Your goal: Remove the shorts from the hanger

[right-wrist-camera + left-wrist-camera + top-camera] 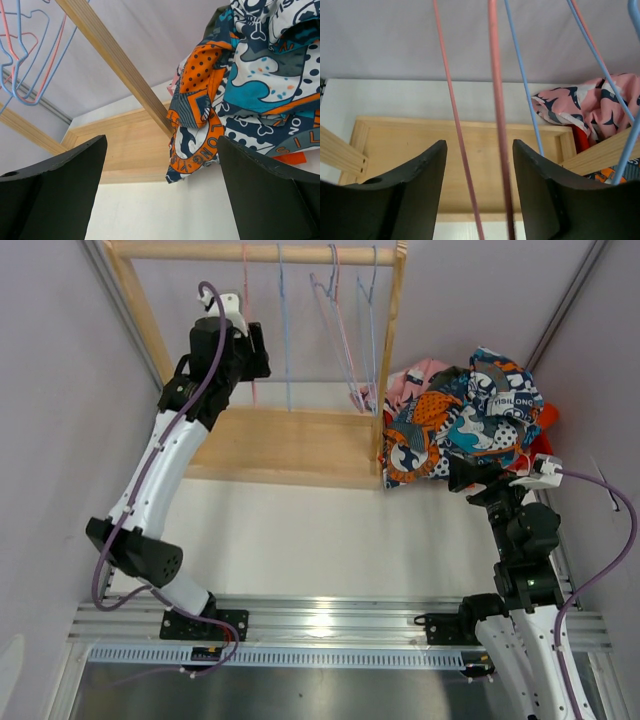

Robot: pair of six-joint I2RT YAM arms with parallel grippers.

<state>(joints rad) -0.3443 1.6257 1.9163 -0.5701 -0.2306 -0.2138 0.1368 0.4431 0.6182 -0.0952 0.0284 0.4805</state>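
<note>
The shorts lie in a heap to the right of the wooden rack. The cartoon-print pair (470,425) (250,75) is on top, the pink patterned pair (415,378) (590,105) is behind it, and a bright orange edge (548,418) shows at the right. The navy pair is hidden. Several wire hangers hang bare from the rail. My left gripper (258,352) (479,145) is open, with two strands of the leftmost pink hanger (247,320) (495,100) between its fingers, untouched. My right gripper (462,472) (162,140) is open and empty, just in front of the heap's near edge.
The rack has a flat wooden base (290,445), a top rail (250,250) and a right post (392,350) that the heap leans against. A blue hanger (284,330) and a pink and a blue one (345,340) hang further right. Grey walls close in on both sides.
</note>
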